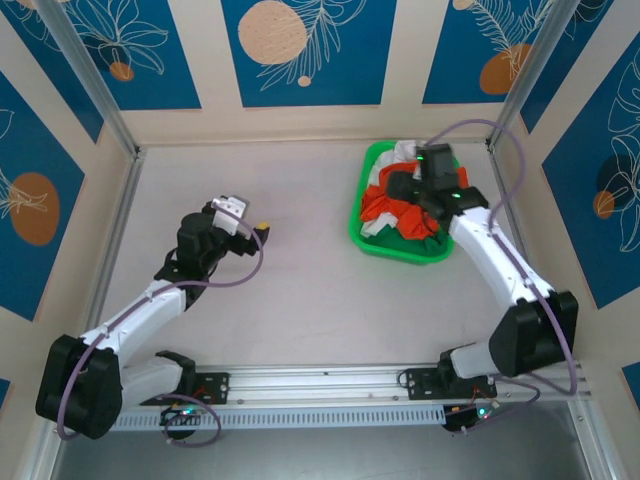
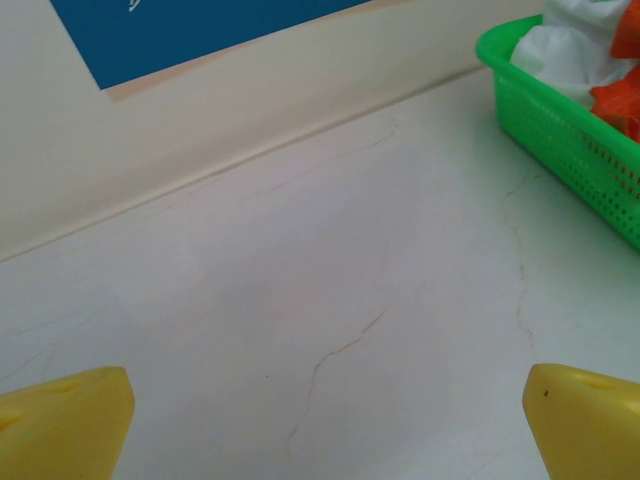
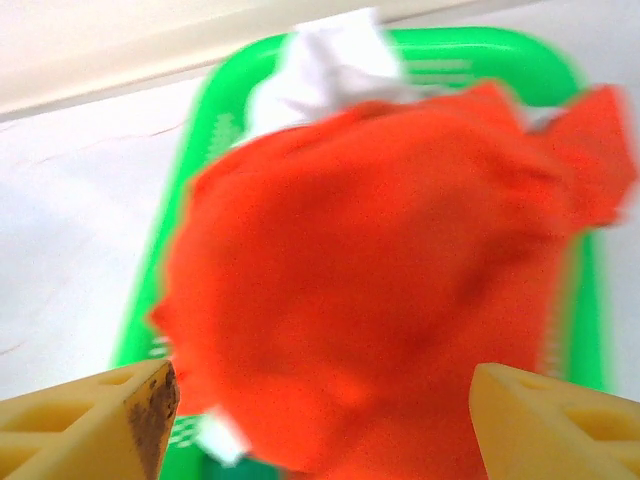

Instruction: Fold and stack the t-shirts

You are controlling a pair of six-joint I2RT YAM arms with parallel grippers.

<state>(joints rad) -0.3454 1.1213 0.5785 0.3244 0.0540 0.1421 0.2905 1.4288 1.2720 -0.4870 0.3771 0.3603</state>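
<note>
**Three shirts in the tray, right end effector wide above the orange-red one**

The right end effector (image 3: 320, 425) hangs over the green tray (image 1: 400, 257) at the far right of the table (image 2: 300, 280). Its yellow fingers are spread wide, with the orange-red t-shirt (image 3: 380, 250) bunched between and beyond them; nothing looks clamped. The white t-shirt (image 3: 330, 55) lies crumpled in the same tray, showing at the far end behind the orange-red one. The left end effector (image 2: 325, 420) is also wide and holds nothing, above bare table well to the left of the tray.

Risks, as I judge them:
- The shirts are tangled together, so closing on a thick bunch could catch white cloth too and drag both out at once.
- Cloth lifted out could snag on the tray's mesh wall and pull or tip the light tray.
- A grip on the middle of the heap, not on a hem or shoulder, would give a lump that is hard to spread flat.
- The wrist view is blurred, so the depth of the grasp is hard to judge.

Count: three t-shirts (one orange-red, one white, one dark green), one tray, two end effectors. No shirt is folded or stacked yet.
</note>
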